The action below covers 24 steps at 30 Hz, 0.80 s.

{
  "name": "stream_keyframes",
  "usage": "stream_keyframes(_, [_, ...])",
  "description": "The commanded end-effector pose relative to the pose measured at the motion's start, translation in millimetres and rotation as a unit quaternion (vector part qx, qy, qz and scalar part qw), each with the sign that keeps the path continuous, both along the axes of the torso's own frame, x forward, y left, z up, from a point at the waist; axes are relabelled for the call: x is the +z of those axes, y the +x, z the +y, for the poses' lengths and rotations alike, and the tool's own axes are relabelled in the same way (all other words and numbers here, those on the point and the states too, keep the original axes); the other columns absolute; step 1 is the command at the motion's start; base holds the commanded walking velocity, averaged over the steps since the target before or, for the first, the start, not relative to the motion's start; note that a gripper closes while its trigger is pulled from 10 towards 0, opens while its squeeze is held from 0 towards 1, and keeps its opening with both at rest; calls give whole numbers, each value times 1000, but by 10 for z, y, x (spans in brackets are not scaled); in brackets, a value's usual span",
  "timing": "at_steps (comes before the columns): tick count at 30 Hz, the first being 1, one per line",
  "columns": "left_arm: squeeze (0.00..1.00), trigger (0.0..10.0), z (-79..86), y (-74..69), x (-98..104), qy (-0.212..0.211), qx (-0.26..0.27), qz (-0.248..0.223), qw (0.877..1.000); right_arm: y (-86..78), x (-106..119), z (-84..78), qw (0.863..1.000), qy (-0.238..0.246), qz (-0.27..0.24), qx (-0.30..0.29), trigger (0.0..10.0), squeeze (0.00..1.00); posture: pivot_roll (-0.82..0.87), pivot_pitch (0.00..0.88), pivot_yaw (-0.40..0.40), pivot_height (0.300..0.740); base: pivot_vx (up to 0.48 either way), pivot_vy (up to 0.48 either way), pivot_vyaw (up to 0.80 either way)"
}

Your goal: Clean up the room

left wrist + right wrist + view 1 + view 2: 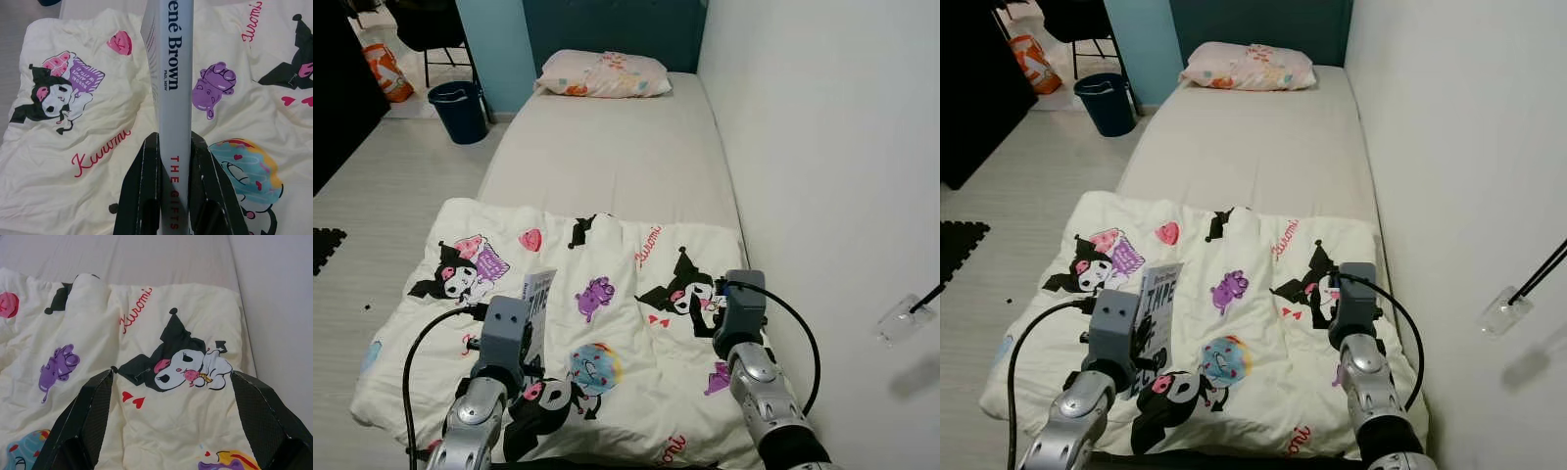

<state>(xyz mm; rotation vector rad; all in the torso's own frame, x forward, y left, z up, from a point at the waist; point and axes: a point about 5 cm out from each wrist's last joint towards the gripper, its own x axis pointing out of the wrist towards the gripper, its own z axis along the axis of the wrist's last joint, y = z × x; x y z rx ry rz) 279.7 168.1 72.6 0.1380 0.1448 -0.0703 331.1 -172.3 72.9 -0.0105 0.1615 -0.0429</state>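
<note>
A cream blanket (pixel 607 255) printed with cartoon figures lies crumpled over the near end of the bed (pixel 617 157). My left gripper (pixel 174 138) is shut on a thin grey book (pixel 171 73). It holds the book spine-up just above the blanket's left half, and the book also shows in the eye views (pixel 538 299). My right gripper (pixel 172 373) is open and holds nothing. It hovers low over the blanket's right side, near the wall, with its wrist (pixel 741 304) above a black-and-white cartoon print.
A patterned pillow (pixel 604 74) rests at the head of the bare mattress. The white wall (pixel 822 147) runs along the bed's right side. On the floor to the left are a dark blue bin (pixel 460 110), an orange bag (pixel 389 70) and a black mat (pixel 325 245).
</note>
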Motion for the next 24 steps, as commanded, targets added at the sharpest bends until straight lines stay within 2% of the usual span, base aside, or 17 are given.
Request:
stream_keyframes(1, [0,10000,7,-43,-17,-4,-1,-5,1000,-26,-73,33,1000,-4,14,6,10000,0,4,119,35,740,0,0,0])
stream_keyframes(5, [0,10000,8,-55,-17,-5,-1,-6,1000,-19,-70,39,1000,-5,14,7,10000,0,3,120,34,740,0,0,0])
stream_keyframes(24, [0,10000,5,-105,-11,-12,-10,-14,1000,-21,-66,57,1000,-7,12,16,10000,0,5,130,28,740,0,474,0])
